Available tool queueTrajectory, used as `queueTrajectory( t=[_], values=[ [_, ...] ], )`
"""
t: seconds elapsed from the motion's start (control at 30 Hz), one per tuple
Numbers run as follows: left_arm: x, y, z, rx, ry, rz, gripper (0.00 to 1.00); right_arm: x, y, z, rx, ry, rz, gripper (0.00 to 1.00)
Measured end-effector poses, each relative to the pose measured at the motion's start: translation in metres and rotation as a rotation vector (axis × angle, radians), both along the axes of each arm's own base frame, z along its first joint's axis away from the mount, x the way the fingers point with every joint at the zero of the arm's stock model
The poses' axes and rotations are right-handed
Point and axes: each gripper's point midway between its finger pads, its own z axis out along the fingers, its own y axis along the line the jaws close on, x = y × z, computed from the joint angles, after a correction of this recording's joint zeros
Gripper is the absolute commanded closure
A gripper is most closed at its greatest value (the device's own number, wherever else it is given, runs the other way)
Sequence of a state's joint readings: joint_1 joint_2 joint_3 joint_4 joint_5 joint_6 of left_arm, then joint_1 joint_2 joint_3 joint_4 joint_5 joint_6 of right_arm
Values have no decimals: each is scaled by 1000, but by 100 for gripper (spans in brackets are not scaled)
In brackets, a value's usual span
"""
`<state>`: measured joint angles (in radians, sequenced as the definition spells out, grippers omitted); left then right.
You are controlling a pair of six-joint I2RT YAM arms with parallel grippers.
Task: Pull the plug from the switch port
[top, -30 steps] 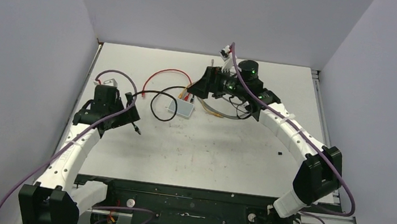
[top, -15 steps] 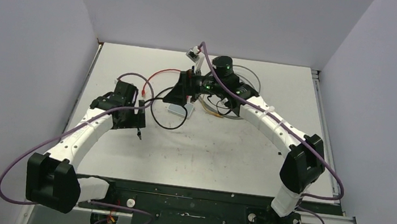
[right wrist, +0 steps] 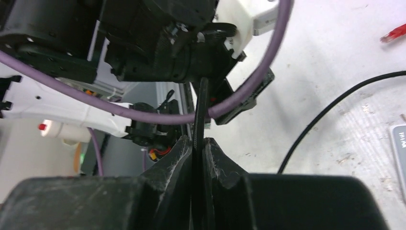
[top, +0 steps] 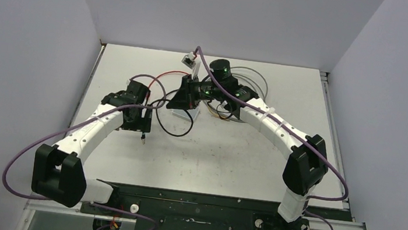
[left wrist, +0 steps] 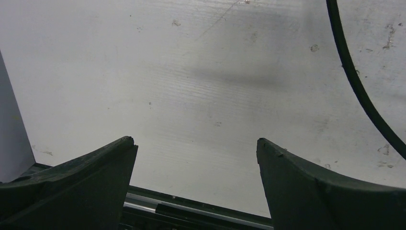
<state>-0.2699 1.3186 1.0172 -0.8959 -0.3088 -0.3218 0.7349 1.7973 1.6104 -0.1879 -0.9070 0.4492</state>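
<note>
Two arms meet near the middle of the table (top: 232, 153) in the top view. The right gripper (top: 185, 96) hangs over the switch (top: 181, 114), which lies flat mid-table and is half covered by it. A black cable (top: 172, 127) loops out from there toward the near side. The left gripper (top: 141, 120) stands just left of that loop and touches nothing. A second ago the right gripper was on the switch's right side and the left arm sat further back toward the left wall. Both have since swung in, while the switch lies about where it did.

From the left wrist, the fingers (left wrist: 95, 172) are spread wide over bare table. Only an arc of the black cable crosses the right edge of the view.

From the right wrist, the fingers (right wrist: 172, 158) are pressed together, pinching a thin black cable that runs up from between them. A corner of the switch shows at the right edge, and a red connector (right wrist: 395, 33) lies loose beyond. The plug itself is hidden, so I cannot tell whether it is seated.

The grasp looks just made. The next move likely is to let the cable go again. The free gripper may need to take the cable's loose end.
</note>
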Motion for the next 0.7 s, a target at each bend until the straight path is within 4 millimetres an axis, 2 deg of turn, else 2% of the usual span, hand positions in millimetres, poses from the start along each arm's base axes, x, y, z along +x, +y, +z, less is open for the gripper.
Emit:
queueTrajectory(
  t=[0.13,0.4,0.53,0.7],
  values=[
    [1,0,-2,74,36,-33,4,-1,1,4,14,5,3,95],
    [-4,19,-5,243,107,-34,4,7,-1,5,18,9,-34,95],
    [-6,26,-3,294,128,-32,4,15,-9,5,12,3,-87,95],
    [-7,31,-4,328,144,-27,4,27,-25,16,28,-24,-167,95]
  ],
)
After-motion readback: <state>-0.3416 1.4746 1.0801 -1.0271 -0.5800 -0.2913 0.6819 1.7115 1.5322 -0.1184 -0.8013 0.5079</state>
